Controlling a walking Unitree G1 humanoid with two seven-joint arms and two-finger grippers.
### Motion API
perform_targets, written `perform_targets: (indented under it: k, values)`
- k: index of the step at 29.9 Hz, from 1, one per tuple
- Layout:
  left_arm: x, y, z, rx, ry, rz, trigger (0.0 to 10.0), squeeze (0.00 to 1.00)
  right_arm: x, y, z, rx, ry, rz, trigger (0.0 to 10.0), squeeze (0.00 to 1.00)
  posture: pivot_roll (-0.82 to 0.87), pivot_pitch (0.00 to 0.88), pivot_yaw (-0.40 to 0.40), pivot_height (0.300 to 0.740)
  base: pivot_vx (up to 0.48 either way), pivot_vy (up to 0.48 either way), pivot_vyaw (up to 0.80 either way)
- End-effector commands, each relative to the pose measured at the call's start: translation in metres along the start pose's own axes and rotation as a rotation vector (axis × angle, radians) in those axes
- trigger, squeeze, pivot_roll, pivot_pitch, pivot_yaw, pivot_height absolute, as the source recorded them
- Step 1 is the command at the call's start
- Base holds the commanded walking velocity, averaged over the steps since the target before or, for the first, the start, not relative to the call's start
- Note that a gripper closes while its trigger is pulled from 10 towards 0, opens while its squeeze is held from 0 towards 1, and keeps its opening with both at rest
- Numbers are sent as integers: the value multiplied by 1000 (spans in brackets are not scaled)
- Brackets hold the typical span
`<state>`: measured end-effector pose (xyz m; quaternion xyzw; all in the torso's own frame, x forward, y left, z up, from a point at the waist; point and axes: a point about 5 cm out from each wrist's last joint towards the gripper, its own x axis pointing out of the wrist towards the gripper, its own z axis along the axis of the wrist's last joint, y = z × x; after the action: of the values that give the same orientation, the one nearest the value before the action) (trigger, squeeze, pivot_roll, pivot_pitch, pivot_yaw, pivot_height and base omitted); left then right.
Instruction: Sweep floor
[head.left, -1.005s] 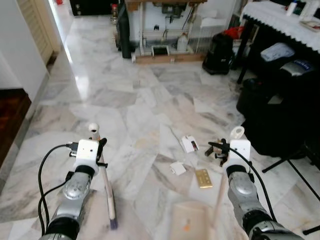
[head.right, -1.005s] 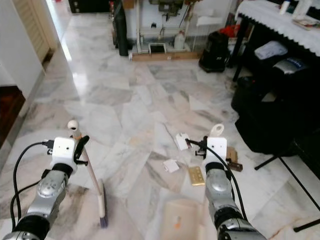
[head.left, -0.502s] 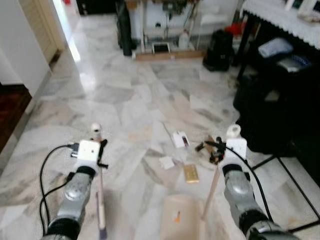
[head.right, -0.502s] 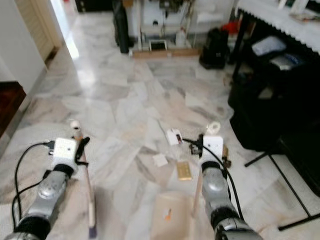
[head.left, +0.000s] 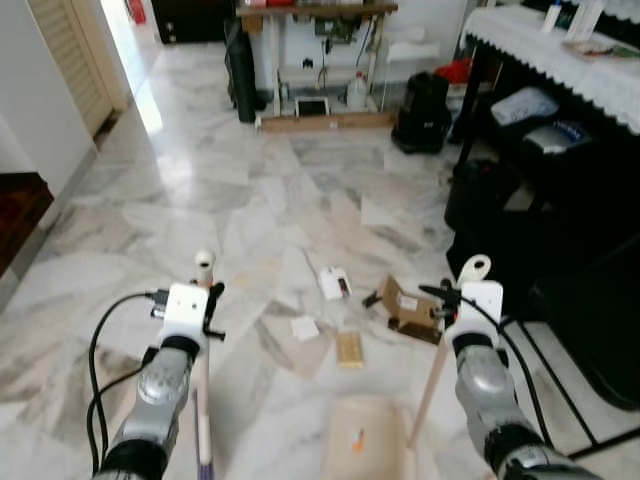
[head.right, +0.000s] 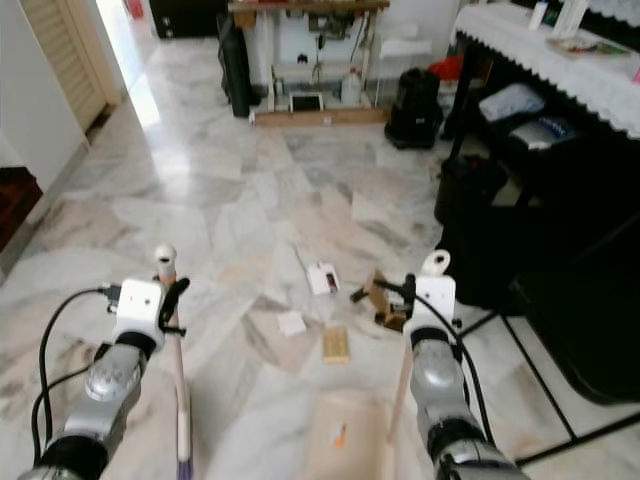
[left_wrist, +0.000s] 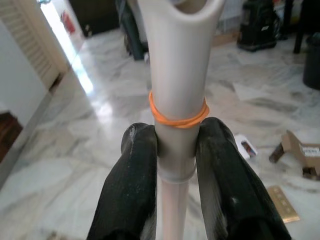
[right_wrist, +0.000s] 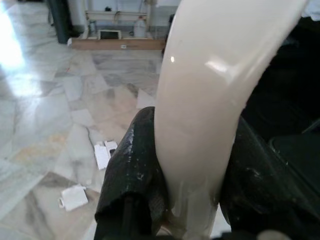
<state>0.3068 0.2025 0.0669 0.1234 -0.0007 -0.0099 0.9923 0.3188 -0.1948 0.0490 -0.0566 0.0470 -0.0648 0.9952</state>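
Left gripper (left_wrist: 175, 150) is clamped on the broom handle (left_wrist: 176, 100), its two black fingers (left_wrist: 134, 170) pinching the pale shaft just under an orange rubber band (left_wrist: 177, 116); that is my left wrist view. On the right wrist view, the right gripper (right_wrist: 192, 165) is likewise clenched around the cream dustpan handle (right_wrist: 210, 100). From the head cameras I see the whole scene has slid since a second ago: I read that as the robot stepping and turning, not the litter moving. The paper scraps (head.left: 305, 328), the white card (head.left: 334, 283), the gold packet (head.left: 350, 349) and a torn cardboard box (head.left: 405, 303) now lie just ahead, with the dustpan (head.left: 365, 440) low on the marble floor (head.left: 200, 190). I judge the broom is better lined up for sweeping them in.
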Motion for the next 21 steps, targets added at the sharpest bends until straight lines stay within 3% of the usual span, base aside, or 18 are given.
perform_targets:
  k: [1,16,21]
  values:
    - [3,5,8,-23,-35,24,10000,0,5,2,11,11,-42,1,10000,0,68,0,-18,740,0,0,0]
    - [3,4,9,-67,-45,31,10000,0,5,2,10,13,-40,3,10000,0,67,0,-20,740,0,0,0]
    - [3,4,9,-69,-43,28,10000,0,4,2,9,13,-37,3,10000,0,67,0,-19,740,256,0,0]
